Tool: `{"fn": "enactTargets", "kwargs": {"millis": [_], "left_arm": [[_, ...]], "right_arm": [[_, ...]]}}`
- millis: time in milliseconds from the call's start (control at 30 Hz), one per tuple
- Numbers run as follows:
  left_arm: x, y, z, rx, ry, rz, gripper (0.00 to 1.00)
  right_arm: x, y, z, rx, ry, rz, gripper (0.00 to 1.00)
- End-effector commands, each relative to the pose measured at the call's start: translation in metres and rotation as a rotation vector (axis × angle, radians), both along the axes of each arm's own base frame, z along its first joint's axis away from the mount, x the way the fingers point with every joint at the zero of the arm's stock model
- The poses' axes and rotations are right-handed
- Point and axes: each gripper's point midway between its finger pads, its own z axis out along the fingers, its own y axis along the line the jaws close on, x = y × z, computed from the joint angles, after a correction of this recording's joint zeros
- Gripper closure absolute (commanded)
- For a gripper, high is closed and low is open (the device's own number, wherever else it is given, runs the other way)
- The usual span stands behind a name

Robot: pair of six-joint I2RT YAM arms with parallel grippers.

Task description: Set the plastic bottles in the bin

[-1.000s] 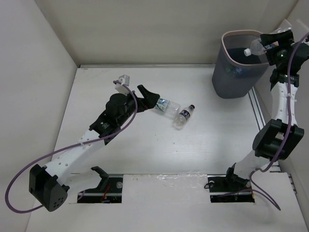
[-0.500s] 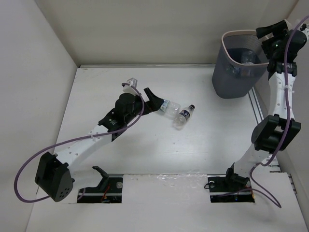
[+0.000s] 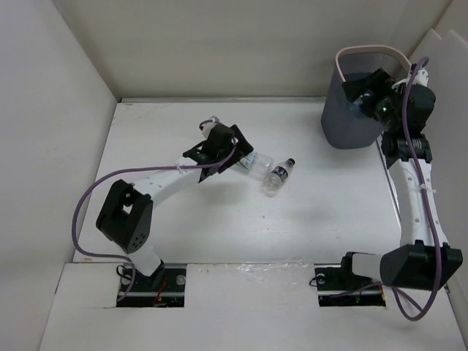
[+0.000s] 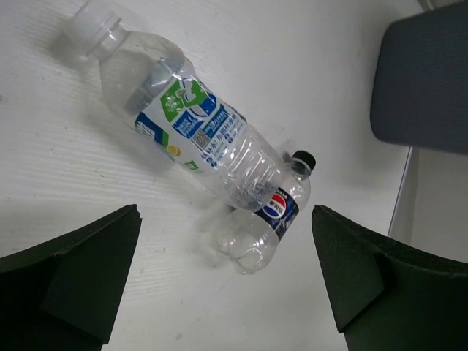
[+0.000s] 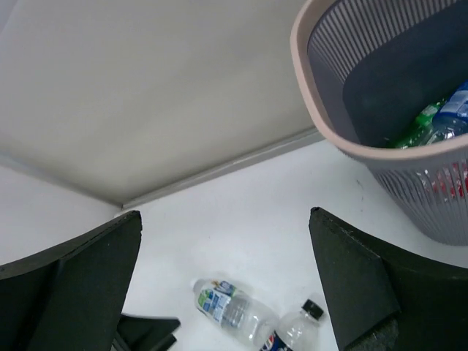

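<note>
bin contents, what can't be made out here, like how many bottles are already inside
Right wrist view: the bin is cut off by the right edge. Only a green bottle and part of a blue-labelled bottle show, so the count is unknown.
Top view: the right gripper and the bin's own wall hide most of the interior.
Top view: the left gripper covers the cap end of the white-green-blue labelled bottle.

The white table [image 3: 219, 227] carries two clear bottles lying touching on their sides, the white-capped bottle [image 4: 197, 131] just ahead of the left gripper [image 3: 240, 151], the black-capped bottle [image 4: 274, 216] just beyond it, and the bin [image 3: 351, 124] standing close beside the right gripper [image 3: 363, 89].
</note>
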Motion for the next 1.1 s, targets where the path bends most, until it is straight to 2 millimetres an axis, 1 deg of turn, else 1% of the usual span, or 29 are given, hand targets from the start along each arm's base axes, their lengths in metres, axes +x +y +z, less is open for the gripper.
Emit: {"fn": "enactTargets", "kwargs": {"millis": [0, 67, 100, 133, 200, 233, 300, 333, 400, 433, 467, 500, 533, 567, 600, 633, 667, 700, 733, 767, 800, 833, 867, 900, 933, 967, 1000, 1033, 1067], "left_arm": [[0.021, 0.016, 0.011, -0.076, 0.04, 0.158, 0.0], [0.025, 0.014, 0.006, -0.13, 0.079, 0.194, 0.0], [0.03, 0.017, -0.003, -0.137, 0.108, 0.216, 0.0], [0.038, 0.018, 0.002, -0.156, 0.104, 0.236, 0.0], [0.043, 0.019, -0.005, -0.169, 0.138, 0.274, 0.0], [0.05, 0.02, -0.011, -0.166, 0.143, 0.284, 0.0], [0.055, 0.012, -0.017, -0.207, 0.182, 0.264, 0.0], [0.056, 0.008, -0.034, -0.199, 0.218, 0.264, 0.0], [0.065, 0.004, -0.035, -0.217, 0.234, 0.267, 0.0], [0.066, 0.001, -0.046, -0.218, 0.26, 0.271, 0.0], [0.07, -0.001, -0.045, -0.221, 0.256, 0.27, 0.0], [0.07, -0.001, -0.051, -0.224, 0.271, 0.282, 0.0], [0.073, -0.004, -0.051, -0.229, 0.274, 0.275, 0.0], [0.073, -0.004, -0.063, -0.222, 0.297, 0.286, 0.0], [0.079, -0.008, -0.058, -0.239, 0.289, 0.292, 0.0], [0.081, -0.009, -0.062, -0.237, 0.292, 0.293, 0.0], [0.079, -0.008, -0.077, -0.216, 0.33, 0.307, 0.0], [0.081, -0.011, -0.077, -0.219, 0.338, 0.3, 0.0], [0.081, -0.011, -0.083, -0.218, 0.35, 0.308, 0.0], [0.079, -0.013, -0.088, -0.216, 0.365, 0.303, 0.07], [0.079, -0.013, -0.094, -0.217, 0.376, 0.312, 0.12], [0.078, -0.014, -0.095, -0.225, 0.379, 0.304, 0.22], [0.078, -0.014, -0.095, -0.231, 0.382, 0.31, 0.36], [0.08, -0.009, -0.098, -0.232, 0.382, 0.321, 0.67], [0.083, -0.003, -0.098, -0.235, 0.38, 0.333, 0.77], [0.085, 0.002, -0.099, -0.237, 0.391, 0.353, 0.83], [0.088, 0.007, -0.101, -0.241, 0.387, 0.363, 0.88], [0.095, 0.012, -0.087, -0.267, 0.355, 0.369, 0.99], [0.103, 0.023, -0.082, -0.284, 0.333, 0.377, 1.0]], "right_arm": [[-0.009, 0.016, -0.01, -0.044, -0.041, 0.085, 0.0], [-0.015, 0.024, -0.01, -0.053, -0.053, 0.119, 0.0], [-0.014, 0.027, -0.019, -0.059, -0.037, 0.129, 0.0], [-0.018, 0.03, -0.016, -0.06, -0.046, 0.142, 0.0], [-0.021, 0.032, -0.019, -0.059, -0.042, 0.153, 0.0], [-0.024, 0.034, -0.021, -0.058, -0.041, 0.162, 0.0], [-0.027, 0.034, -0.021, -0.048, -0.041, 0.162, 0.0], [-0.028, 0.04, -0.021, -0.047, -0.041, 0.182, 0.0], [-0.028, 0.04, -0.021, -0.047, -0.041, 0.182, 0.0], [-0.029, 0.042, -0.021, -0.047, -0.042, 0.192, 0.0], [-0.029, 0.042, -0.021, -0.047, -0.042, 0.192, 0.0], [-0.03, 0.043, -0.02, -0.037, -0.04, 0.201, 0.0], [-0.032, 0.044, -0.015, -0.041, -0.058, 0.201, 0.0], [-0.032, 0.044, -0.015, -0.041, -0.058, 0.201, 0.0], [-0.032, 0.044, -0.015, -0.041, -0.058, 0.201, 0.0], [-0.032, 0.045, -0.019, -0.039, -0.049, 0.21, 0.0], [-0.033, 0.046, -0.019, -0.038, -0.049, 0.219, 0.0], [-0.033, 0.046, -0.019, -0.038, -0.049, 0.22, 0.0], [-0.033, 0.046, -0.017, -0.04, -0.058, 0.219, 0.0], [-0.033, 0.048, -0.017, -0.04, -0.059, 0.229, 0.0], [-0.034, 0.05, -0.022, -0.028, -0.046, 0.238, 0.0], [-0.034, 0.053, -0.02, -0.03, -0.055, 0.247, 0.0], [-0.035, 0.056, -0.02, -0.029, -0.056, 0.263, 0.0], [-0.036, 0.058, -0.02, -0.029, -0.056, 0.276, 0.0], [-0.036, 0.058, -0.024, -0.027, -0.047, 0.276, 0.0], [-0.038, 0.064, -0.022, -0.029, -0.058, 0.3, 0.0], [-0.035, 0.064, -0.025, -0.035, -0.051, 0.301, 0.0], [-0.038, 0.076, -0.03, -0.041, -0.044, 0.341, 0.0], [-0.04, 0.082, -0.028, -0.053, -0.061, 0.37, 0.0]]}}
